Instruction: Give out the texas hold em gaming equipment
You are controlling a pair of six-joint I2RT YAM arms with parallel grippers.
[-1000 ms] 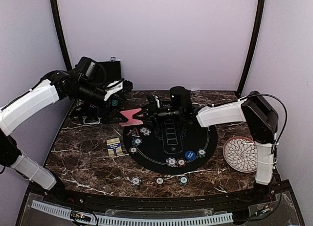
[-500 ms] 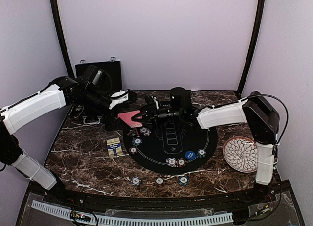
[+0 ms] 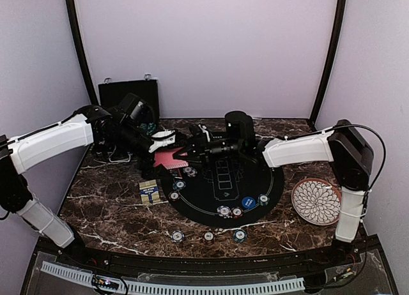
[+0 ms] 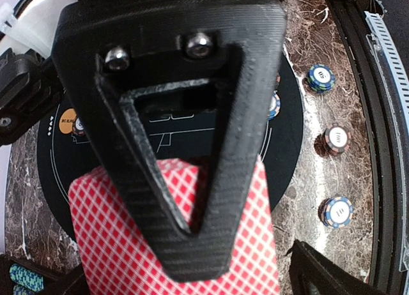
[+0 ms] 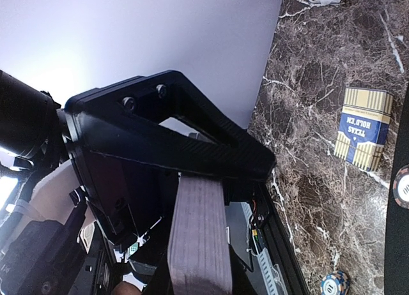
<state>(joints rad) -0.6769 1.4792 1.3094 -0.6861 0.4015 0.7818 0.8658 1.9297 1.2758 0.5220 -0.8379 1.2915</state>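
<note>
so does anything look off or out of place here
Nothing spilled or damaged. Three chips sit off the black mat on the marble by the near edge, and the card box lies flat left of the mat.

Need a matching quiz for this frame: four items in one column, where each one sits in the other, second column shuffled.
Column A
1. red-backed card deck
2. Texas Hold'em card box
3. petal-patterned plate
4. blue disc button

Column B
a. on the marble table, at its right edge
b. on the black round mat, near side
c. gripped in the right claw, raised over the mat's left edge
d. flat on the marble, left of the mat

Pairs: 1-c, 2-d, 3-a, 4-b
</note>
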